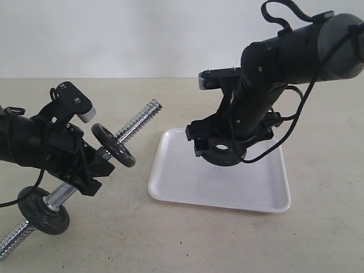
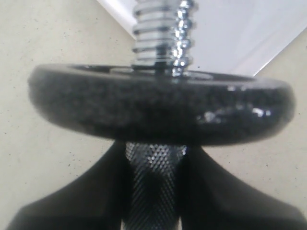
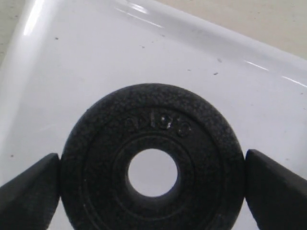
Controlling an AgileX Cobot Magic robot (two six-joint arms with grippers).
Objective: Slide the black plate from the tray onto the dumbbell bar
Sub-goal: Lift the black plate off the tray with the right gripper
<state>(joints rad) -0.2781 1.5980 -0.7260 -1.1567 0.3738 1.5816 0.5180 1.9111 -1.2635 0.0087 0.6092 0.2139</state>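
Over the far part of the tray point(image 1: 227, 190), the right end effector point(image 1: 223, 149) gripped the black plate point(image 3: 153, 120) by its rim, one finger point(image 3: 29, 194) against each side. Whether the plate cleared the tray floor could not be told. To the left, above the bench point(image 1: 318, 239), the left end effector point(image 1: 96, 159) was clamped narrow on the knurled middle of the dumbbell bar point(image 1: 139, 119), which tilted up toward the far right. A second black disc point(image 1: 114, 145) sat just beyond the fingers, and a third point(image 1: 42, 210) near the bar's low end.
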